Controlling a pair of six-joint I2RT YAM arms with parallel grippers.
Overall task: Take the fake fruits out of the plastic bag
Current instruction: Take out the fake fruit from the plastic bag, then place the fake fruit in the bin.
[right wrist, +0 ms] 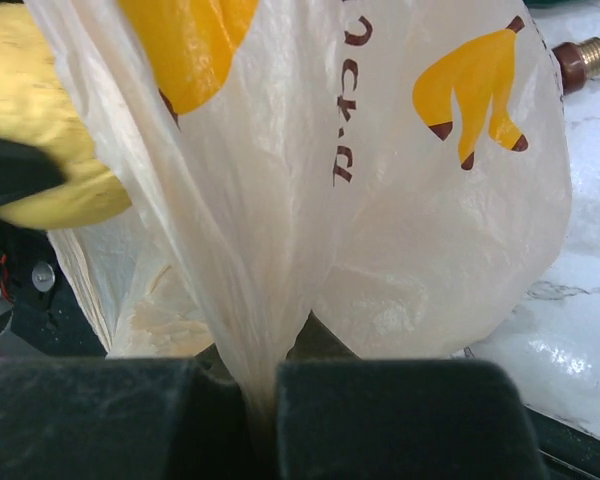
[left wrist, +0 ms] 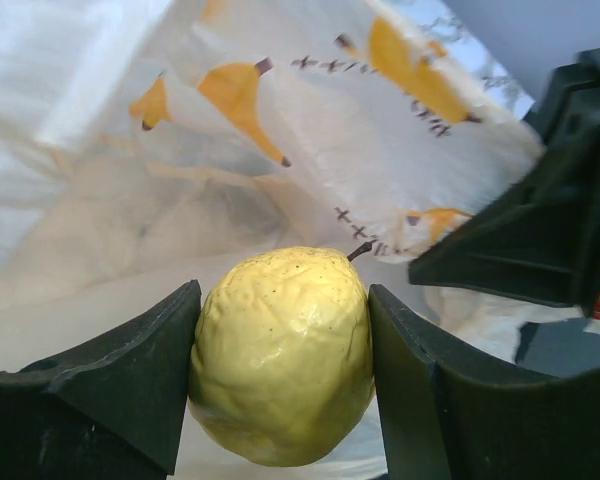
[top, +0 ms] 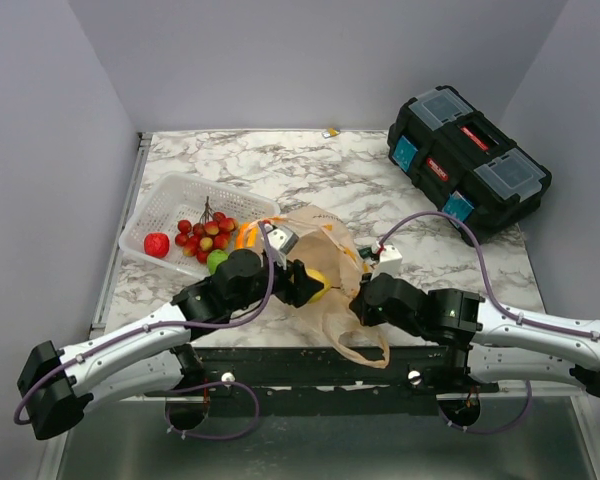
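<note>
Left gripper is clamped on the lemon, one pad on each side of its widest part, stem end sideways. Right gripper is pinched together on a gathered fold of the plastic bag, near the front edge of the table. The lemon sits at the bag's left side by the mouth; I can't tell if it's fully clear of the film. The lemon looks like light, hard, hollow plastic with glossy dimpled skin, so I judge it could squirt out if gripped off-centre, and the middle hold is right. The bag is thin, limp and slippery and I'd only pinch bunched film. The green fruit lies just left of the bag, and the red one is in the basket.
</note>
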